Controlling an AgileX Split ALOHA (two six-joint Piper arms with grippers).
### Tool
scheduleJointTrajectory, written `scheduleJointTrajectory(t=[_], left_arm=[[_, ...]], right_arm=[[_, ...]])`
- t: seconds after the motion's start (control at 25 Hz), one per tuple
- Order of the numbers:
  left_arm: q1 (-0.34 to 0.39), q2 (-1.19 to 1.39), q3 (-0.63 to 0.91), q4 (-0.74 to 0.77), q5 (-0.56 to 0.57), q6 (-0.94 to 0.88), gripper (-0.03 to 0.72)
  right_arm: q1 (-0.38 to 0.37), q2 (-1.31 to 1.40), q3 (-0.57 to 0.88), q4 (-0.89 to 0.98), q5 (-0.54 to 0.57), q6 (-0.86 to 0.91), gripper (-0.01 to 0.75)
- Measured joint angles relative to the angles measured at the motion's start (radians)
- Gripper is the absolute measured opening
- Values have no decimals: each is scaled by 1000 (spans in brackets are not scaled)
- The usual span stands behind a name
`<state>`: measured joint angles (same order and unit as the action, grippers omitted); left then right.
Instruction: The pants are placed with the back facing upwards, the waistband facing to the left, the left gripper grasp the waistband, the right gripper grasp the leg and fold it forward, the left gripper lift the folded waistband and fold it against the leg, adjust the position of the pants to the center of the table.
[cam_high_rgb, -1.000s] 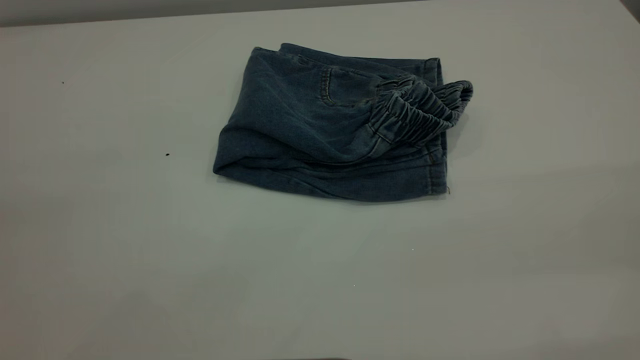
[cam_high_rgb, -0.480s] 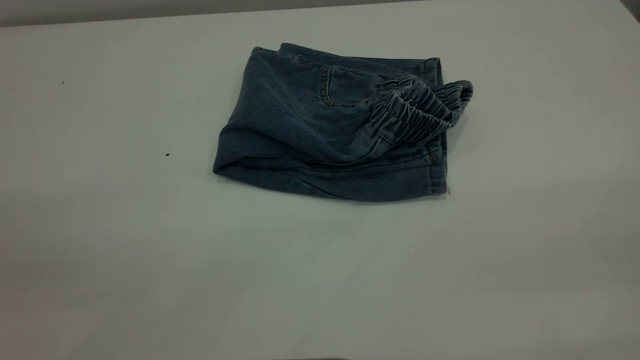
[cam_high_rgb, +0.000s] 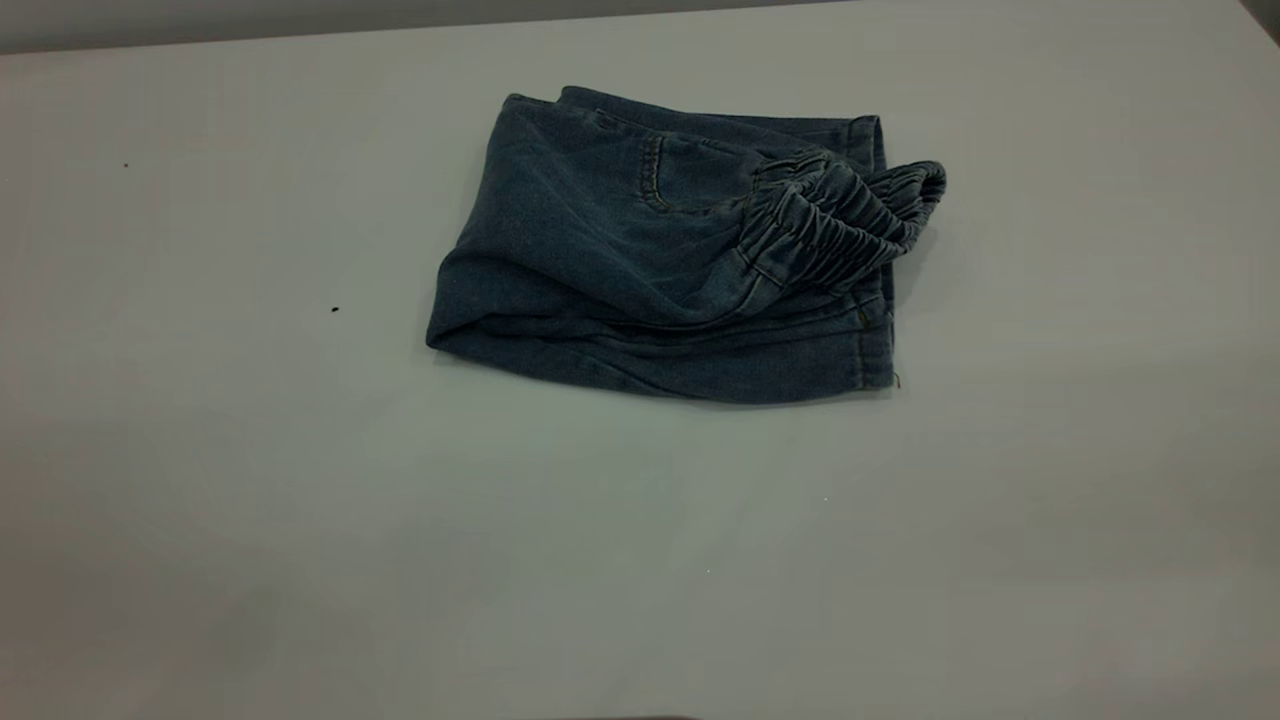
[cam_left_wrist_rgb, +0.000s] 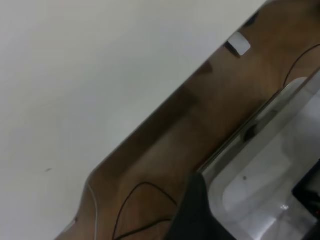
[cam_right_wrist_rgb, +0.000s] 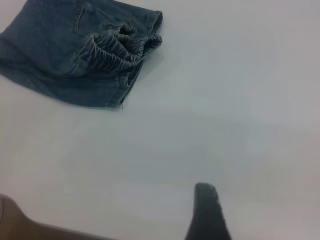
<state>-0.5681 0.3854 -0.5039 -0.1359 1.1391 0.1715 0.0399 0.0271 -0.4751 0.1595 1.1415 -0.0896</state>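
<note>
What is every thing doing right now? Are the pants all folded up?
Pants: folded into a compact bundle, lying flat, nothing holding them.
Waistband: folded over on top, at the bundle's right end, gathered and puffed up.
Table: bare around the pants.
Grippers: both away from the pants.

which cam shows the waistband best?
Exterior view: the waistband lies folded over onto the pants, its gathers plain and unobstructed. Right wrist view shows it closer up, but near the frame's edge. Left wrist view shows none of it.
</note>
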Motion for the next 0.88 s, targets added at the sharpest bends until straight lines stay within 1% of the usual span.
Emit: scheduleJointTrajectory(t=[0.2, 0.72, 0.8, 0.88], left_arm=[[0, 0, 10, 40, -21, -34, 570], [6, -19, 10, 44, -24, -50, 570], [48, -36, 10, 43, -24, -50, 570], [148, -65, 11, 44, -24, -50, 570]], right_arm=[[0, 0, 0, 0, 0, 0, 423], [0, 0, 0, 0, 0, 0, 423], [0, 0, 0, 0, -1, 0, 423], [0, 0, 0, 0, -1, 0, 423]])
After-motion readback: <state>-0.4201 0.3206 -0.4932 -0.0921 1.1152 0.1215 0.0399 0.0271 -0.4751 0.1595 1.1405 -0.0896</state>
